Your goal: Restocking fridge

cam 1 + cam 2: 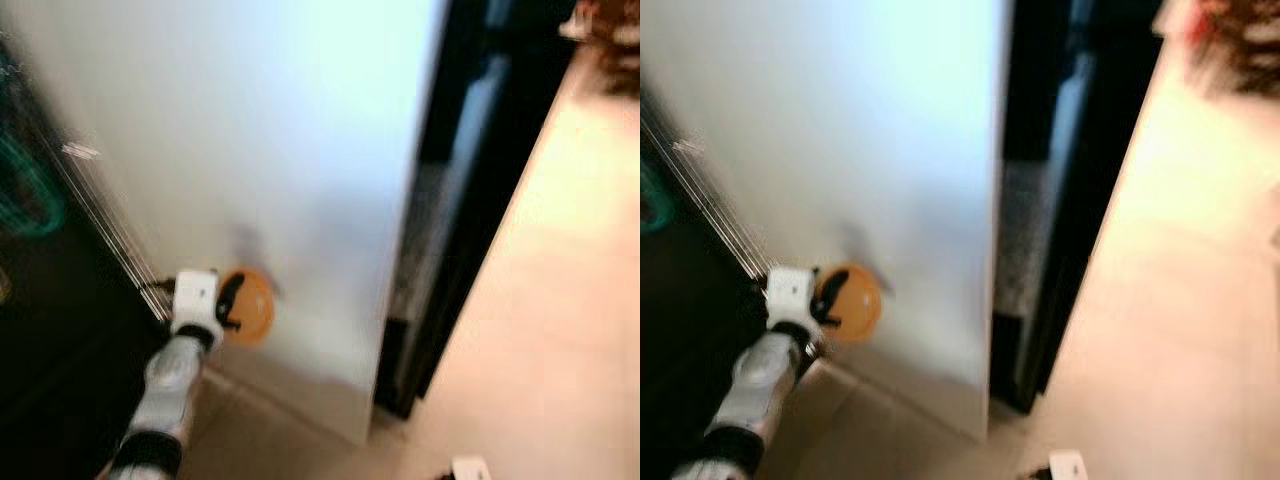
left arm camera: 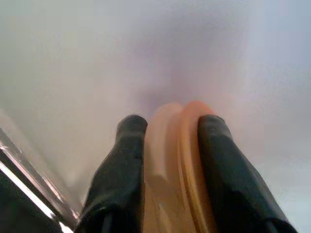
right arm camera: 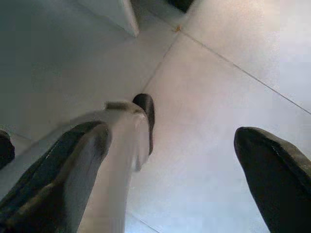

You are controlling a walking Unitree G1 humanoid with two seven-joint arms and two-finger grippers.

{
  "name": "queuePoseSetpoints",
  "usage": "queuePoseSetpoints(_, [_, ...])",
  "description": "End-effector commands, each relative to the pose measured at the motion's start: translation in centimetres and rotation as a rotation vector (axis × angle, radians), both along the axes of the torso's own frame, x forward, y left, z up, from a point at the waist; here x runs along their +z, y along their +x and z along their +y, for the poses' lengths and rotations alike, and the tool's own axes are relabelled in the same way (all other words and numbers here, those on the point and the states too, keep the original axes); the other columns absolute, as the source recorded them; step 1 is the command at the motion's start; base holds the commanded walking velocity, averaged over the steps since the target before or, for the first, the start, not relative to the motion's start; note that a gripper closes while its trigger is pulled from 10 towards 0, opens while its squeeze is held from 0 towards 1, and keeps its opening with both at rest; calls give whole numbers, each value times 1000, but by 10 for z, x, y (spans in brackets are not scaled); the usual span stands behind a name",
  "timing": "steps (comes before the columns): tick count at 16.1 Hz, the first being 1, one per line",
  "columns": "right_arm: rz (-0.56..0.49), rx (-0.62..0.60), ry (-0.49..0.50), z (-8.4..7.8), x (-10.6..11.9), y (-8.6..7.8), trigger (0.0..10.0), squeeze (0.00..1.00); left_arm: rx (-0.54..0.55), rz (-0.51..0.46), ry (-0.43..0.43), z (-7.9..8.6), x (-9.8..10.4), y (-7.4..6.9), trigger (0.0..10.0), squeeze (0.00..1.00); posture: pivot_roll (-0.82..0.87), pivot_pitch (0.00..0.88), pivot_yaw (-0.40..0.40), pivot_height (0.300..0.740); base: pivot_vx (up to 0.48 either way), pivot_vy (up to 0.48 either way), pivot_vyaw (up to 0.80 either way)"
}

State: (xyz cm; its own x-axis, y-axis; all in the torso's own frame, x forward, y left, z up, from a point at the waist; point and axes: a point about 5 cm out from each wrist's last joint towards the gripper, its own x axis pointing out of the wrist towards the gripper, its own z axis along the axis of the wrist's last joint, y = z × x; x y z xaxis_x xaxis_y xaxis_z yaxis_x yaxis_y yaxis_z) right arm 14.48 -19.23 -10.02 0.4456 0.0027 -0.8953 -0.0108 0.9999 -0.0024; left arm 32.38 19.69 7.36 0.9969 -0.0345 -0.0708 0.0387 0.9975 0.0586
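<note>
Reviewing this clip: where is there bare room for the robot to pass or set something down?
The tiled floor right of the white fridge door lies bare, past the dark gap. It is tight on the left: the left claw holds an orange round item near the door. The right claw hangs open over bare floor.

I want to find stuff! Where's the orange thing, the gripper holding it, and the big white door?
orange thing (image 1: 252, 306), left eye view, its round face.
left gripper (image 2: 167, 141), left wrist view, between fingertips.
white door (image 1: 290, 130), left eye view, flat front.
</note>
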Motion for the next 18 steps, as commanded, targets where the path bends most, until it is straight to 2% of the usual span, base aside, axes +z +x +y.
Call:
queuePoseSetpoints(1, [-9,-16,9,4,0,1,10000,0,356,454,-133,54,-85,-60,10000,0,-86,0,83,740,0,0,-800])
queuePoseSetpoints(2, [-9,-21,9,3,0,1,10000,0,440,577,-120,61,-103,-82,10000,0,-86,0,83,740,0,0,0])
queuePoseSetpoints(3, [-9,-22,8,3,0,1,10000,0,457,611,-98,63,-107,-87,10000,0,-85,0,82,740,0,0,0])
queuePoseSetpoints(4, [-8,-23,8,3,0,1,10000,0,499,709,-28,69,-119,-105,10000,0,-89,0,82,740,0,0,0])
queuePoseSetpoints(6, [-8,-27,6,3,0,0,10000,0,538,833,32,73,-135,-135,10000,0,-103,0,85,740,0,0,-372])
queuePoseSetpoints(8, [-9,-32,4,2,-1,-1,10000,0,474,816,6,65,-136,-132,10000,0,-104,0,84,740,0,0,-616])
queuePoseSetpoints(9, [-12,-38,-1,1,-1,-2,10000,0,436,798,-37,58,-136,-126,10000,0,-95,0,79,740,0,0,0])
queuePoseSetpoints(13, [-16,-77,-7,-1,-1,-3,10000,0,390,721,-170,49,-131,-115,10000,0,-98,0,80,740,0,0,0])
queuePoseSetpoints(14, [-14,-76,-8,-1,-1,-4,10000,0,381,716,-176,48,-131,-114,10000,0,-97,0,80,740,0,0,0])
queuePoseSetpoints(18, [-10,-70,-9,-1,-2,-5,10000,0,353,714,-180,44,-132,-114,10000,0,-92,0,81,740,0,0,-800])
